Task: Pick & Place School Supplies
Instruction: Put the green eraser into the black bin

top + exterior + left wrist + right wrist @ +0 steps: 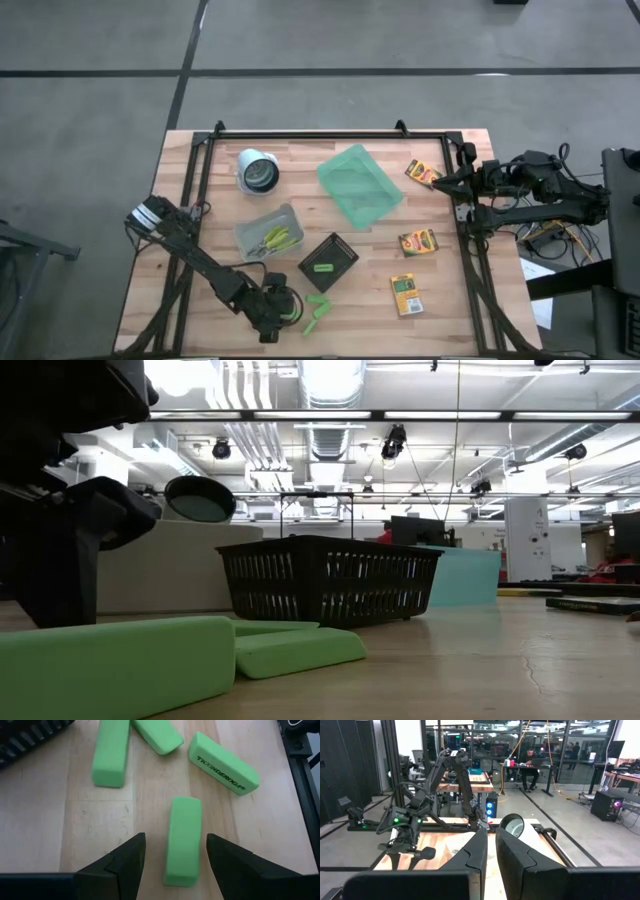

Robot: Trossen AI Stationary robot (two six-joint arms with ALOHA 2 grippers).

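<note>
Several bright green eraser-like sticks lie flat on the table near its front edge (pixel 318 312). My left gripper (pixel 175 837) is low over them, open, with a finger on either side of one stick (pixel 183 820) without touching it. Three more sticks lie just beyond it (pixel 111 752), (pixel 157 734), (pixel 223 764). Another stick lies in the black basket (pixel 322 267). Two yellow-green scissors lie in the clear bin (pixel 272 240). Three crayon boxes lie flat on the right (pixel 423 173), (pixel 417 242), (pixel 406 294). My right gripper (pixel 441 183) waits, shut, at the table's right edge.
The black mesh basket (pixel 340 250) stands just beyond the sticks, and it also shows in the low view (pixel 330 580). A translucent green tray (pixel 360 185) and a white cup (pixel 258 170) are farther back. A black frame rail (pixel 330 137) runs around the table.
</note>
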